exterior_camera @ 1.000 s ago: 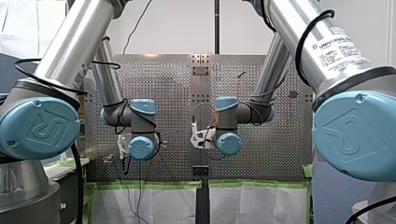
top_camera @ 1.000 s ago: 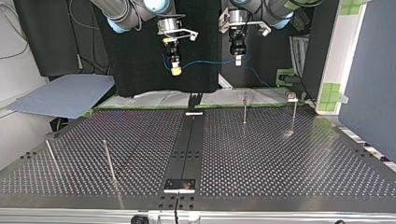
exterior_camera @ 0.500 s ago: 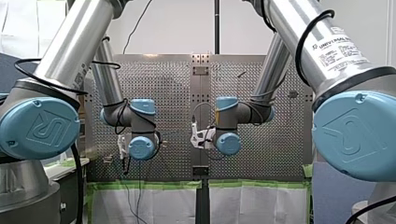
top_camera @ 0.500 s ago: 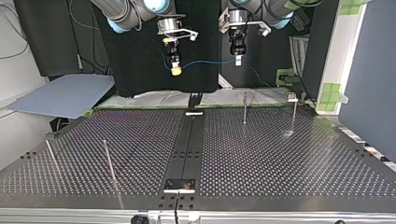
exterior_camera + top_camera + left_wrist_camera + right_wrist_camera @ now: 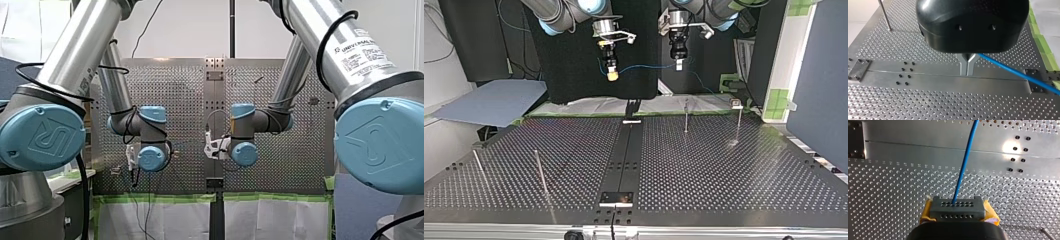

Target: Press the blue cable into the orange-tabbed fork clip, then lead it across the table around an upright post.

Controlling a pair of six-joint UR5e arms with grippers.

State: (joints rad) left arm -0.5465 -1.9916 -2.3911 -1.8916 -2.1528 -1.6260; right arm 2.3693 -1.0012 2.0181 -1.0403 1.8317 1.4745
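- Your left tool (image 5: 967,67), wrist view: the metal fingers (image 5: 963,67) were pressed tip to tip, clamped on the blue cable (image 5: 1013,71). The cable came out where the fingers fork and ran off sideways toward the green tape (image 5: 1044,43) at the tabletop (image 5: 923,105) edge.
- Your right tool (image 5: 957,207), wrist view: it was clenched on the same cable. It had yellow pads (image 5: 927,210) either side of a grey holed block (image 5: 958,212). The cable left the block's middle and ran straight ahead over the perforated plate.
- Top view: both tools hung well above the tabletop, past its far edge, w/ your right tool at the view's left and your left tool at the view's right. The cable was strung between them w/ a slight sag. More cable trailed down from the left tool toward the far side.
- Under the left tool lay the plain centre strip (image 5: 935,77) w/ bolt heads, perforated plate on both sides.
- Posts: one upright post (image 5: 885,15) stood ahead of the left tool, off to one side. In the top view, the far posts (image 5: 685,117) were at the view's right and the near posts (image 5: 540,172) at its left.
- The cable was well apart from every post but the far right one, where its trailing part reached the holder on top.
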